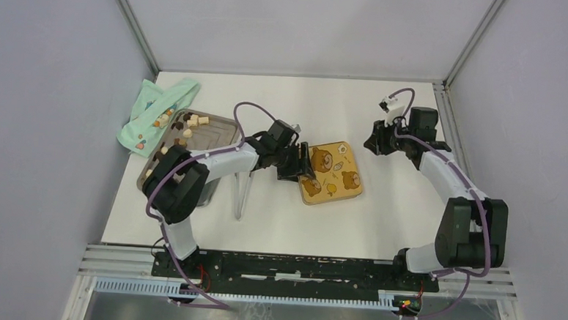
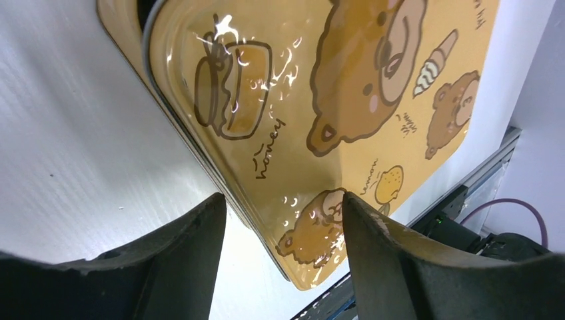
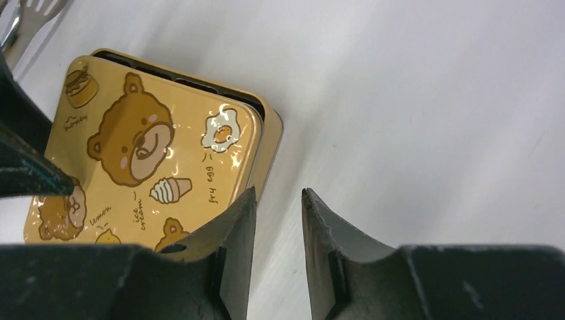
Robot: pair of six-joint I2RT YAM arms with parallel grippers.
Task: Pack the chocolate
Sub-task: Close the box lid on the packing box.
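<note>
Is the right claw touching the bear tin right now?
Apart. The top external view shows a strip of white table between the right claw and the tin.

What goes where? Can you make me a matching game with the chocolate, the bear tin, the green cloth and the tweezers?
Things:
1. chocolate
2. bear tin
3. green cloth
4. tweezers

Places:
A. middle of the table
B. back left, beside the tray
C. in the silver tray
D. lying on the table between tray and tin

Pairs: 1-C, 2-A, 3-B, 4-D
</note>
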